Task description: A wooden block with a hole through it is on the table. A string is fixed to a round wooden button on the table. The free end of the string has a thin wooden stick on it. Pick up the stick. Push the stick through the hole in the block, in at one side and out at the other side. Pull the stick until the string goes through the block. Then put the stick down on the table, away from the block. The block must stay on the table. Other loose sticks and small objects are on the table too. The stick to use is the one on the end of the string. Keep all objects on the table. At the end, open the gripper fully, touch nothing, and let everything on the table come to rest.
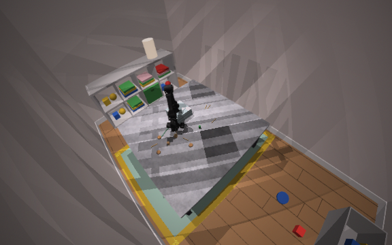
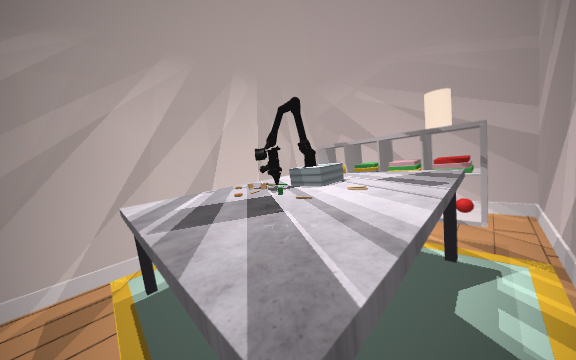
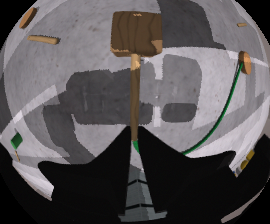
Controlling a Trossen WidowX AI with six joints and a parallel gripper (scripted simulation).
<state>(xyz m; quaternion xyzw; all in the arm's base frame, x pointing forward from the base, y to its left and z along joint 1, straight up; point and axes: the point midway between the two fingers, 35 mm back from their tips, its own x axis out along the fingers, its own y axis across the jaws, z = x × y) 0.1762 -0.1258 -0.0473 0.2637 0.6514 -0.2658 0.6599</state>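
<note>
In the wrist view the wooden block lies on the table straight ahead of my gripper. The gripper is shut on the thin wooden stick, which points forward. The stick's far tip reaches the block's near face; I cannot tell whether it is inside the hole. A green string runs from the stick's held end in a curve to the round wooden button on the right. In the top view the gripper is low over the table, with the button to its left. It also shows in the exterior view.
A loose stick and wooden discs lie around the block. More sticks and a small green piece lie to the right. The arm's grey base block and a shelf stand behind.
</note>
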